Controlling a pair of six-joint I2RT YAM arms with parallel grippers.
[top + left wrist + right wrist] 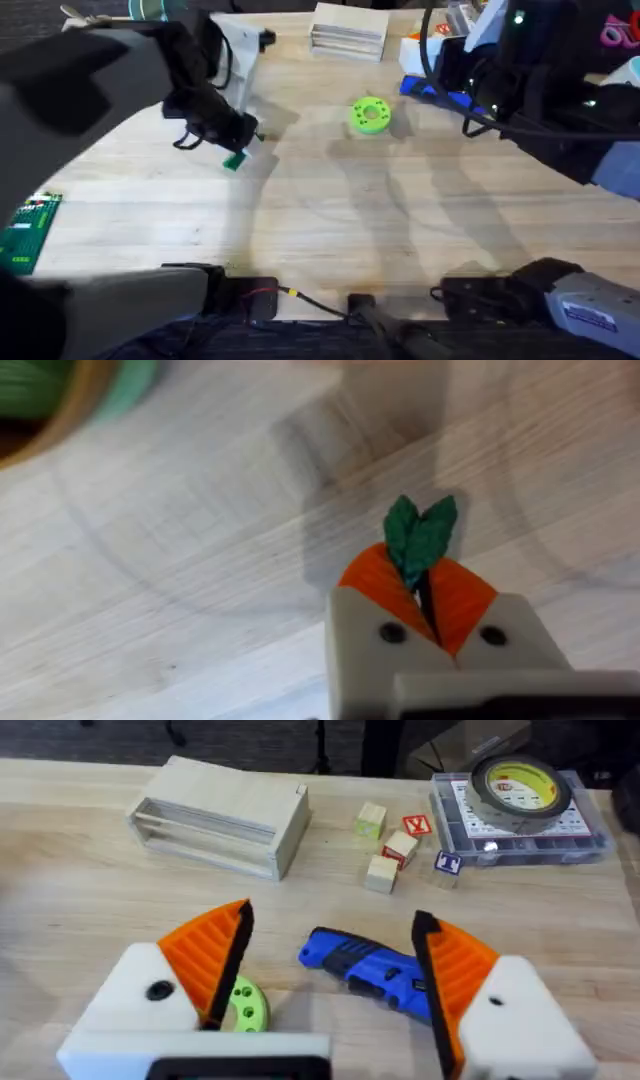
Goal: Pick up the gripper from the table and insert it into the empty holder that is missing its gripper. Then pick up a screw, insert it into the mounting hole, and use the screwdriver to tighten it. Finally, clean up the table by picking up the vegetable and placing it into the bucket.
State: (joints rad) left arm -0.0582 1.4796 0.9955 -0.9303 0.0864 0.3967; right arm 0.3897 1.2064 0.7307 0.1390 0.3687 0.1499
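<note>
The left pincer (432, 595) is clamped on the vegetable (420, 536), held above the worktop (200, 590) near the bucket (70, 400). The right pincer (335, 970) gapes wide above the screwdriver (365, 970).

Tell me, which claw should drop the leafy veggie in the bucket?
Left. Its claw is shut on the vegetable, with the bucket nearby. The right claw is open over the screwdriver.

1. Orange fingers (375, 585) of the left gripper (424, 600) pinch the green leafy vegetable (420, 535), low and right of centre
2. Pale wooden worktop (200, 560) behind
3. Bucket (85, 400) rim in the upper left corner
</note>
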